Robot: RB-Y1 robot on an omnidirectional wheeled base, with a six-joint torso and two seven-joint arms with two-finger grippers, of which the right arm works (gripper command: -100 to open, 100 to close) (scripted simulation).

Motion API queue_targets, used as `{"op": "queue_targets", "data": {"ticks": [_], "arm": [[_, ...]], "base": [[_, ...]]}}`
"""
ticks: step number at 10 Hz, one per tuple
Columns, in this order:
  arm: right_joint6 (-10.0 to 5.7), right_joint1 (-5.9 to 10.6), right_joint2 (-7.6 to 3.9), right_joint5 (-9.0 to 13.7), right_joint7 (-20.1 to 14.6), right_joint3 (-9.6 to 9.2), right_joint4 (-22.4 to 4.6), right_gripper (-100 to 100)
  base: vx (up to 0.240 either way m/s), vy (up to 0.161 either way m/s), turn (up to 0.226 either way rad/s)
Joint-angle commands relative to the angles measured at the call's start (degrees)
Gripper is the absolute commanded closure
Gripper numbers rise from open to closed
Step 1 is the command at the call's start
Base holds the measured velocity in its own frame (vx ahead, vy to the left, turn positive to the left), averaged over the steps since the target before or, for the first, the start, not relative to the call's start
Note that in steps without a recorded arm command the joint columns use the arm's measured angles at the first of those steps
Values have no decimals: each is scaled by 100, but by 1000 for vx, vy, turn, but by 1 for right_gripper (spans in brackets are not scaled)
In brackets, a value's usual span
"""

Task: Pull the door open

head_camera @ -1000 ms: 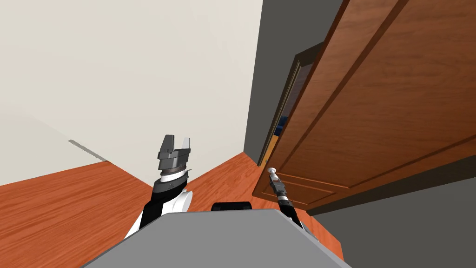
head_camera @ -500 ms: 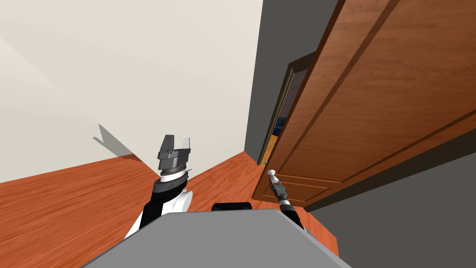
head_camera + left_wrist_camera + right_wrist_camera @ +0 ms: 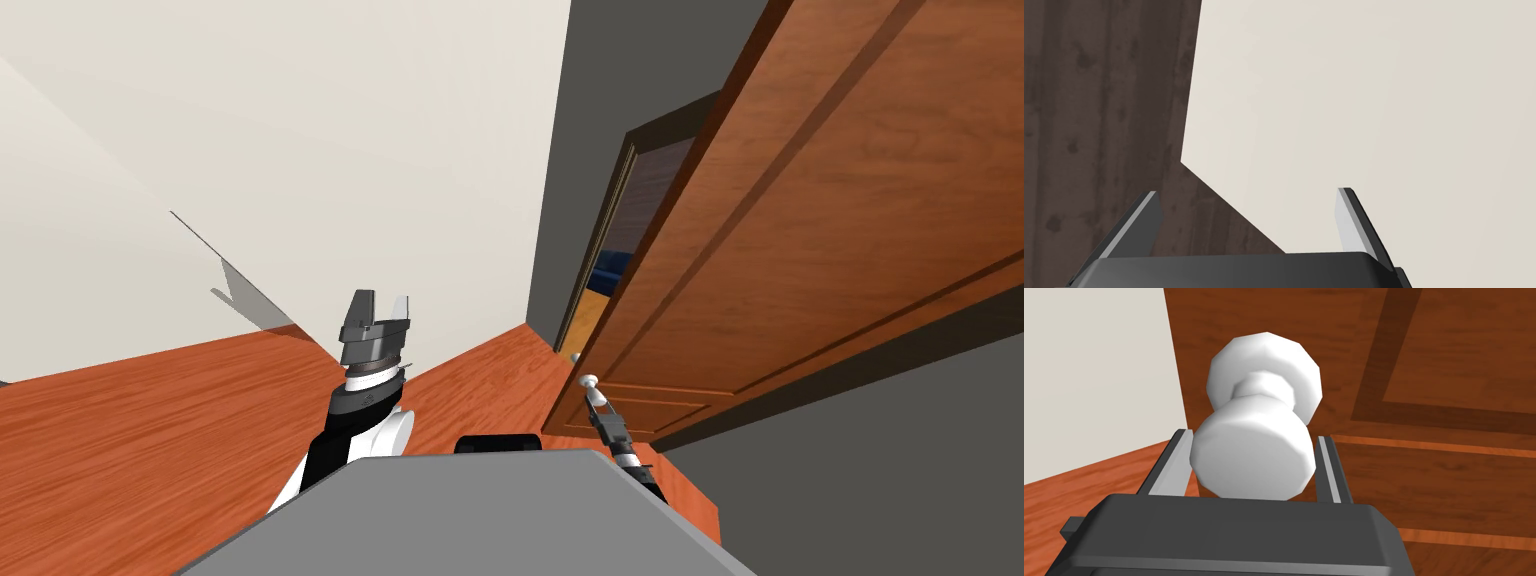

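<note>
The brown wooden panelled door (image 3: 800,250) stands ajar, its free edge swung toward me. Its white knob (image 3: 591,381) sits low on that edge. My right gripper (image 3: 598,396) is shut on the knob. The right wrist view shows the knob (image 3: 1254,453) pressed between both fingers (image 3: 1174,458) of the right gripper (image 3: 1253,436), with the door (image 3: 1449,363) panel right behind it. My left gripper (image 3: 385,300) is raised at centre left, away from the door. In the left wrist view the left gripper (image 3: 1247,192) is open and holds nothing.
The dark door frame (image 3: 603,250) stands behind the door's edge, and the gap shows something blue (image 3: 606,268) beyond it. A grey wall (image 3: 880,470) runs to the right of the door, a cream wall (image 3: 300,150) to the left. The floor (image 3: 150,440) is reddish wood.
The door has swung further open, widening the gap at the frame. My right gripper has come back toward me with the knob. My head view has turned slightly.
</note>
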State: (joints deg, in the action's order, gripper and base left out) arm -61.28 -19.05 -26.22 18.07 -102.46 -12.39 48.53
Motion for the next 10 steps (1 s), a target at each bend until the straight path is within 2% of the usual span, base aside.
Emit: {"op": "queue_targets", "data": {"ticks": [1,2,3,7,8,9,10], "arm": [[-280,-160,-81,-72,-98,-89,-55,100],[-442,-254,-134,-115,-163,-143,-90,100],[-451,-254,-134,-115,-163,-143,-90,100],[-1043,-587,-324,-264,-389,-333,-215,100],[-951,-488,-262,-249,-343,-315,-278,100],[-1208,-494,-271,-303,-398,-375,-497,100],[-1300,-490,-275,-319,-417,-393,-582,100]], "base": [[-55,-27,13],[-66,-33,20],[-55,-20,4],[-40,-28,16],[-18,-16,4],[-16,12,65],[-19,14,66]]}}
